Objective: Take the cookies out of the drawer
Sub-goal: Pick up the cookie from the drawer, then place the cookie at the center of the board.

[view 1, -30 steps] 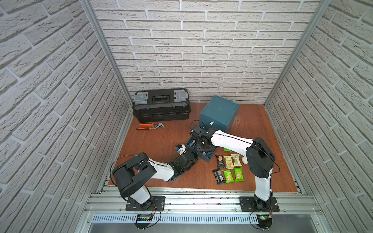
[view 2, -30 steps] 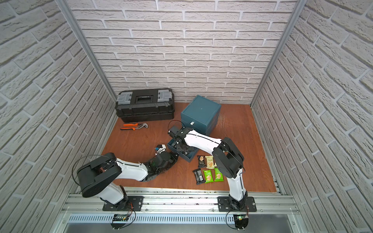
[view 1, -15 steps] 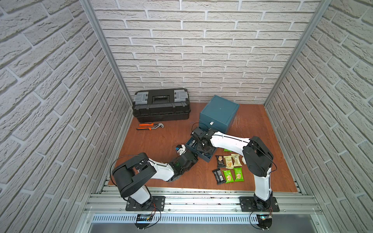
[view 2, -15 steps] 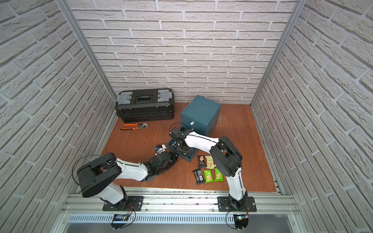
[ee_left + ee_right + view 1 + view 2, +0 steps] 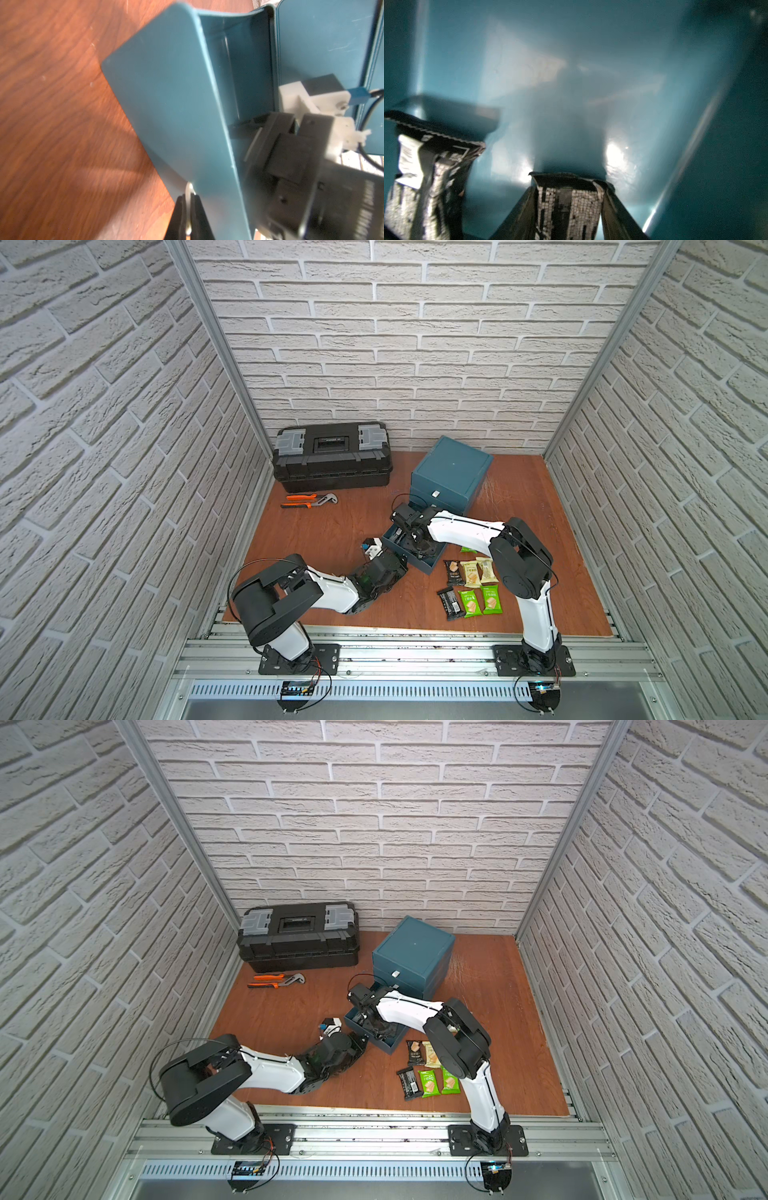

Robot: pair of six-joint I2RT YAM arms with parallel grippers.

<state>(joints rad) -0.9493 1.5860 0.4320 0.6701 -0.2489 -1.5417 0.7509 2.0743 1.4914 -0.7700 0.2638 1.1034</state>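
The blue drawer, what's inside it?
A black cookie packet sits between the right gripper's fingers, a second packet beside it. In a top view the right arm covers the drawer, so more may be hidden.

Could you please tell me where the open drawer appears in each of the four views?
Top view: drawer lower centre, in front of the cabinet.
Top view: same place, lower centre.
Left wrist: its outer wall fills the middle.
Right wrist: its inside fills the frame.
Shared landmark: the right claw inside it, holding a black packet.
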